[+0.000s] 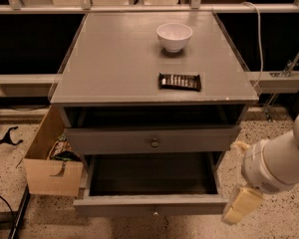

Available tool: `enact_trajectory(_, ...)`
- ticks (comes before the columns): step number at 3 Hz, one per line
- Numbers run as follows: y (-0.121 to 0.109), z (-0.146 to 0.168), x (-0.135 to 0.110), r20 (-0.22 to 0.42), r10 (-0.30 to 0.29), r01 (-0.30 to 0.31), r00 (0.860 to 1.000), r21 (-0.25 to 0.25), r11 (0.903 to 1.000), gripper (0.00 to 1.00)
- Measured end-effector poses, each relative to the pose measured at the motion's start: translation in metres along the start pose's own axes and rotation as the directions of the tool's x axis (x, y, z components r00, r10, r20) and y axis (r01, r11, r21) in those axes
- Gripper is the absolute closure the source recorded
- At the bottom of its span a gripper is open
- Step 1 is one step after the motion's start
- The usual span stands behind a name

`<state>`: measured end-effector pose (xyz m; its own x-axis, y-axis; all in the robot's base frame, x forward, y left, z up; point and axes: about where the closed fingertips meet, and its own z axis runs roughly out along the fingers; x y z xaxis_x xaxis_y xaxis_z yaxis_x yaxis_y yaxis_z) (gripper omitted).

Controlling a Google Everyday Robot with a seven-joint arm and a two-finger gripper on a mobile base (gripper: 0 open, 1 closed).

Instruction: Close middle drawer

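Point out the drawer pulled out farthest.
The middle drawer, dark inside fully exposed; the upper drawer above is barely out. The gripper hangs beside the middle drawer's right front corner.

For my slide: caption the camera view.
Robot hand beside the front corner of the open middle drawer.

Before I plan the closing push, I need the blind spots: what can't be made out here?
Camera view only:
Anything below the middle drawer: its pulled-out body hides it.
Gripper, at that drawer's right front corner: contact unclear, since they overlap in this view.
Cardboard box contents: its wall hides most.
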<state>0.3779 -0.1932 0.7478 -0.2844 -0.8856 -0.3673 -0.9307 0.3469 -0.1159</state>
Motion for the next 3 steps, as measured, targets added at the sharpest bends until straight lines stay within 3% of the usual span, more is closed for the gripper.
enact_trajectory(1, 0.027, 0.064, 0.022, 0.08, 0.015, -0.012, 0.997, -0.042, 0.999, 0.27)
enact_trajectory(2, 0.042, 0.104, 0.034, 0.128, 0.016, -0.007, 0.992, -0.069, 0.9976, 0.5)
enact_trajectory(3, 0.069, 0.173, 0.052, 0.155, 0.009, 0.007, 0.988, -0.105, 0.9945, 0.81)
